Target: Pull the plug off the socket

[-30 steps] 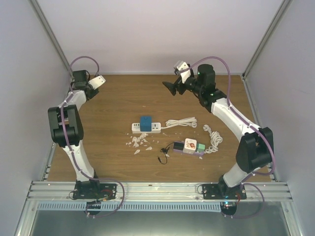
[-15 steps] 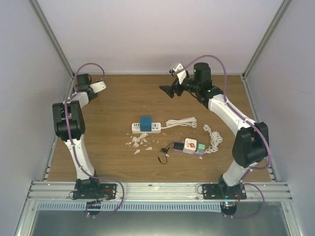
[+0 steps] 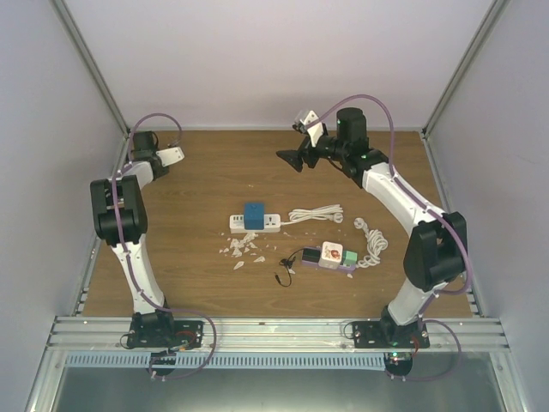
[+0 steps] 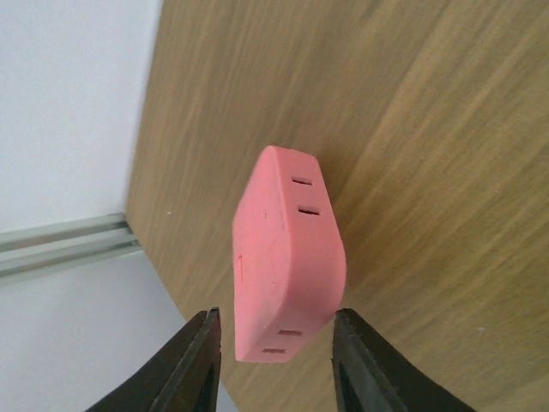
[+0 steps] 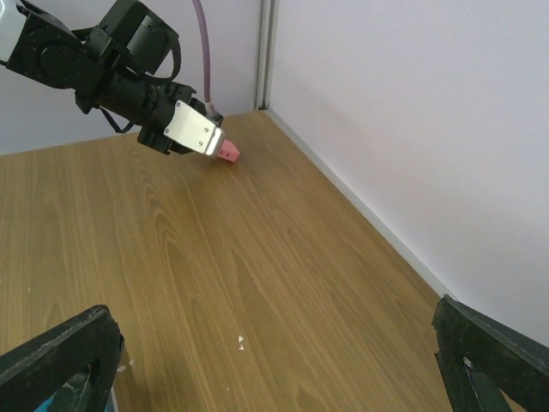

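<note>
A white socket strip point(image 3: 268, 224) lies mid-table with a blue plug point(image 3: 253, 213) seated in it. My left gripper point(image 3: 169, 155) is at the far left back corner, far from the strip. In the left wrist view it point(image 4: 274, 322) is open around a pink plug block point(image 4: 287, 249) that stands on the wood; the right finger point(image 4: 360, 360) is at the block's side and the left finger point(image 4: 193, 360) is apart from it. The block also shows in the right wrist view point(image 5: 227, 152). My right gripper point(image 3: 292, 157) is wide open and empty, raised over the back middle.
A second strip point(image 3: 331, 256) with white and green adapters lies right of centre, beside a coiled white cable point(image 3: 371, 240) and a bundled cable point(image 3: 316, 214). White chips point(image 3: 240, 249) and a small black wire point(image 3: 281, 276) lie near the strips. Walls enclose the table.
My left arm has come down in the left back corner and its gripper has opened a little. My right gripper has shifted slightly left and down. The strips and the blue plug have not moved.
</note>
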`<state>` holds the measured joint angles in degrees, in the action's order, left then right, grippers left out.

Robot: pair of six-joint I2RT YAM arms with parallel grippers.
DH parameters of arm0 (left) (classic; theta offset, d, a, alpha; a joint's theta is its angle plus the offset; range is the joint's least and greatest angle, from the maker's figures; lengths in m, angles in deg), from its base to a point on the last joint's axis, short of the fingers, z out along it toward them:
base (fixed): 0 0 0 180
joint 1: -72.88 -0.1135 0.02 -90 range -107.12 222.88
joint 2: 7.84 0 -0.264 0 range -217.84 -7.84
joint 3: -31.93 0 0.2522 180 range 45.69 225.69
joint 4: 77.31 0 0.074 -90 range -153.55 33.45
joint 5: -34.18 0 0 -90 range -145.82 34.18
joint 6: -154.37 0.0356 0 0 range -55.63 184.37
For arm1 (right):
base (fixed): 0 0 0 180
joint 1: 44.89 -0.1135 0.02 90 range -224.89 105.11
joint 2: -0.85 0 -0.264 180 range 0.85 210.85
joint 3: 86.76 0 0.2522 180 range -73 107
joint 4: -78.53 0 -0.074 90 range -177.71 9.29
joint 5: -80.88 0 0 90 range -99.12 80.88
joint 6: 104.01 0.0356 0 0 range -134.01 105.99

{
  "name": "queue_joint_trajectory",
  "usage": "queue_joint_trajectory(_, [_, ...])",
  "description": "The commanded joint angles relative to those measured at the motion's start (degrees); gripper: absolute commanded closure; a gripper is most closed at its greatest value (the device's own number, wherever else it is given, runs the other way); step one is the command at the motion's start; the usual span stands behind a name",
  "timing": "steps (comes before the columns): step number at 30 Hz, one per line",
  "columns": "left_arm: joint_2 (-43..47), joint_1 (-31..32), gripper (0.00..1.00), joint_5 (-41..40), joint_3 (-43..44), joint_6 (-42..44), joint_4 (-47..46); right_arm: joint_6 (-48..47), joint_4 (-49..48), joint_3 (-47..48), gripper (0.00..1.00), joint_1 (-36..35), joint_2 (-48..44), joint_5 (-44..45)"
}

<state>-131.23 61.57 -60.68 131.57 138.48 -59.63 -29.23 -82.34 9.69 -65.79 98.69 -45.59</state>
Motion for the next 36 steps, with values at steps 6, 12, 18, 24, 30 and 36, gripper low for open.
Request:
queue_joint_trajectory(6, [3.0,-0.6,0.46,6.7,2.5,-3.9,11.6,0.6,0.4,2.2,0.0,0.4,1.7,-5.3])
queue_joint_trajectory(12, [6.4,-1.1,0.21,11.6,3.0,-7.3,18.8,-3.2,1.1,0.9,0.0,0.4,1.0,-10.3])
queue_joint_trajectory(18, [11.3,-1.1,0.09,20.0,3.5,-10.1,26.7,-9.7,2.4,-2.4,0.0,0.5,-0.6,-13.5])
queue_joint_trajectory(24, [16.2,-0.8,0.01,30.4,3.6,-11.4,34.4,-15.5,3.4,-6.0,0.0,0.5,-0.8,-16.5])
queue_joint_trajectory(30, [19.9,1.8,0.01,39.1,2.5,-11.7,41.2,-22.2,9.1,-6.4,0.0,0.5,2.9,-19.3])
queue_joint_trajectory(36, [23.5,5.2,0.01,49.0,-1.5,-11.3,42.8,-29.7,14.5,-5.5,0.0,0.4,7.7,-19.9])
